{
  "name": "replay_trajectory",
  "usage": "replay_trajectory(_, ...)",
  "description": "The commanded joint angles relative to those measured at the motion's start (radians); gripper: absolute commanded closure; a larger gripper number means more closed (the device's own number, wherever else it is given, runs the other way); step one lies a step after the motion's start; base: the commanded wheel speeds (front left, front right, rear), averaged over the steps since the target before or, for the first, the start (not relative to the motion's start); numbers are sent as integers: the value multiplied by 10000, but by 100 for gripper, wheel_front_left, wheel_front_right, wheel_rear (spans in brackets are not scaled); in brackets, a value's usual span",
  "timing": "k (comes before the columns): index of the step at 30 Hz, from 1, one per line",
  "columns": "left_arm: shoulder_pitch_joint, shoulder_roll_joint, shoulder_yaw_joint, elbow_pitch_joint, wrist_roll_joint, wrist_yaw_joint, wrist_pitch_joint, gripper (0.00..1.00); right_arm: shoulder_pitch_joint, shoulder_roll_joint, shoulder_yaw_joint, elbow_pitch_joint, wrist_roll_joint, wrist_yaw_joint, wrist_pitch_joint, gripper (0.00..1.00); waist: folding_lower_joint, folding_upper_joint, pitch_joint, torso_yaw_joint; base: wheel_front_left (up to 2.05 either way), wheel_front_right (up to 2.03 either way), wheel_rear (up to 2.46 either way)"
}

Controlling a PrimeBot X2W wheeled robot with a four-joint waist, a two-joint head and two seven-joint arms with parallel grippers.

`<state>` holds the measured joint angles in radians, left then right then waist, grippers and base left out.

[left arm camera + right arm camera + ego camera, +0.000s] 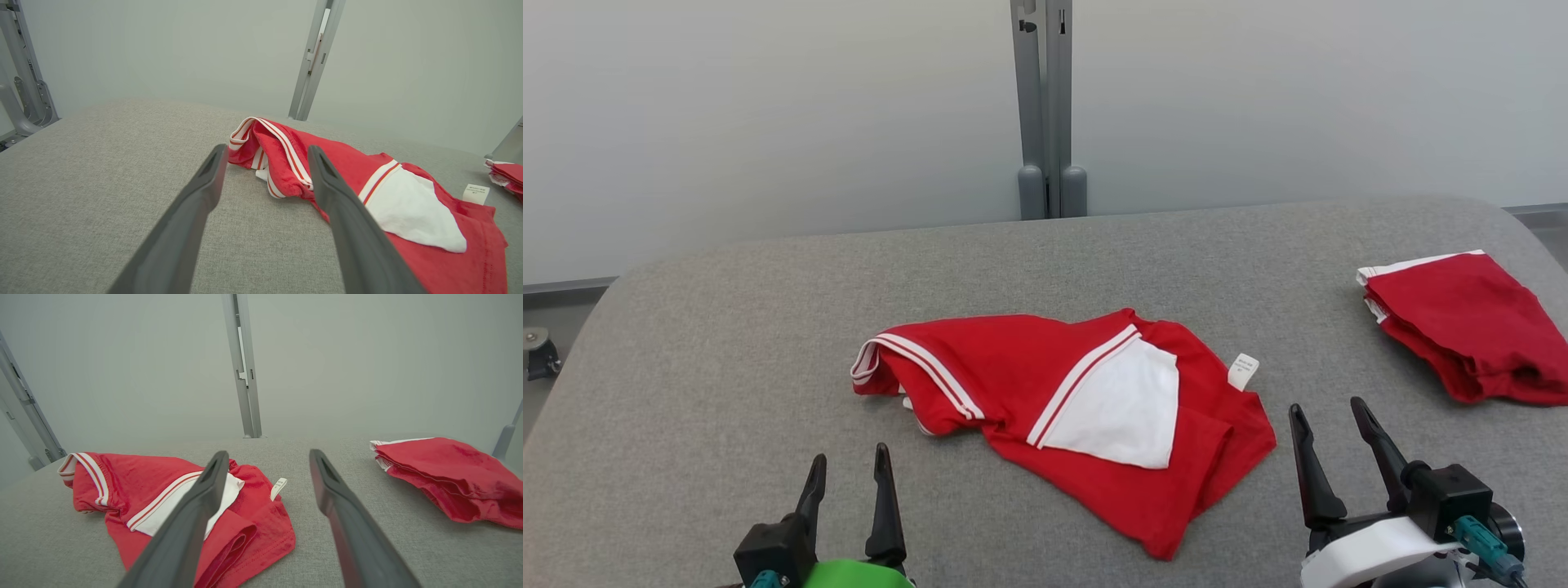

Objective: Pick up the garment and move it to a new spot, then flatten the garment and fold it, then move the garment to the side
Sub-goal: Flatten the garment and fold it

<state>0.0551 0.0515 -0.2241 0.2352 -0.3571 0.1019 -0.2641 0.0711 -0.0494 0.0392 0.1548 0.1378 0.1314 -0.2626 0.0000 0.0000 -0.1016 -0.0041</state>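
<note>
The left claw (849, 457) hung released at the table's (727, 327) near edge. The crumpled red garment (1013, 359) lay mid-table, ungrasped. The right claw (1327, 408) gaped too. Pickup seemed pending, so the next move likely called for pinching cloth.

On the table (727, 367), the garment (1013, 367) lies left of the folded pile (1462, 327).

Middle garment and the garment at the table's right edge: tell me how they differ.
The middle garment lies spread and rumpled; the right-edge garment is folded compact. The middle garment shows a white panel and a label; the right-edge garment shows just a white edge strip. Both are red with white trim.
</note>
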Motion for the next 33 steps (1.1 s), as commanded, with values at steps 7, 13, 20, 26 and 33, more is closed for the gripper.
replay_trajectory(7, 136, -3, 30, 17, 137, 56, -1, 0, -98, -21, -48, 83, 44, -15, -31, 0, 0, 0, 41, 32, 0, 0, 0)
replay_trajectory(13, 36, -4, -149, 67, 252, -50, -1, 0, -147, -21, -40, 57, 61, -15, -31, 0, 0, 0, 123, -21, 0, 0, 0)
replay_trajectory(20, -708, 3, -1496, 637, 290, -462, -1, 0, -239, -21, -41, 28, -71, -15, -31, 0, 0, 0, 424, -325, 0, 0, 0)
replay_trajectory(26, -1800, 14, -3199, 1832, 45, -577, 42, 0, -453, -21, 31, -11, -125, -15, -31, 0, 0, 0, 856, -850, 0, 0, 0)
replay_trajectory(33, -3089, 16, -4764, 3242, -665, -492, 49, 0, -720, -18, 42, -55, -151, -15, -31, 0, 0, 0, 1512, -1472, 0, 0, 0)
